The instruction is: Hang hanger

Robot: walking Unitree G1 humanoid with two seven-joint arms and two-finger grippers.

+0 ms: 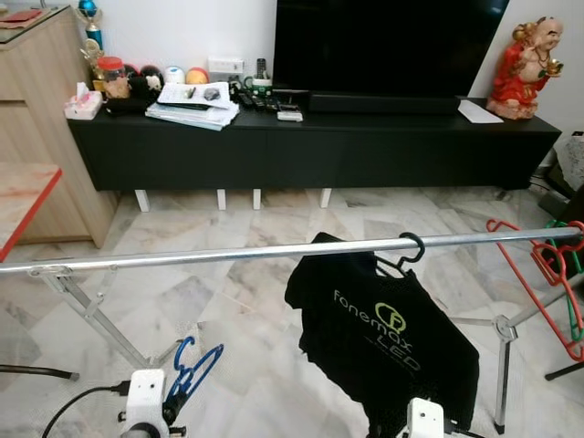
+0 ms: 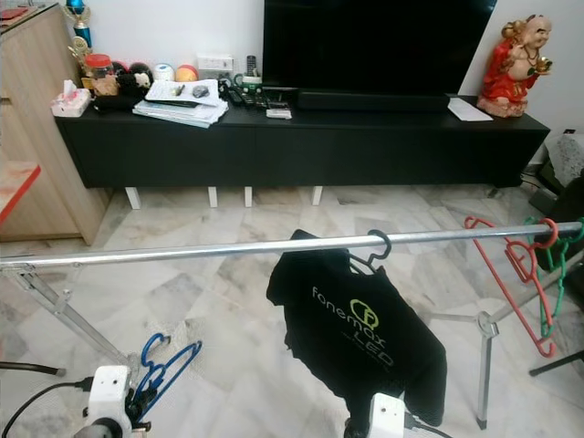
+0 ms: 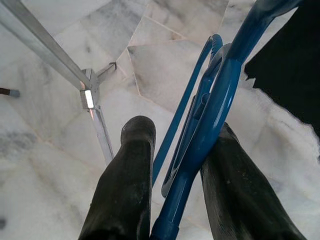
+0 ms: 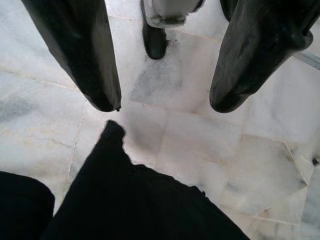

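Marble floor (image 1: 246, 319) under a silver rail (image 1: 182, 256) running left to right across my view; black T-shirt (image 1: 383, 338) already hung right of centre, red hanger (image 1: 538, 274) at the far right end. My left hand (image 3: 175, 165) is low at lower left, closed on the blue hanger (image 1: 190, 370); hook end points up and away from me, long axis roughly upright, rail above and ahead. My right hand (image 4: 162, 107) hangs open over the shirt, holding nothing. Judgement: left arm lifts hook to the bare rail left of the shirt.
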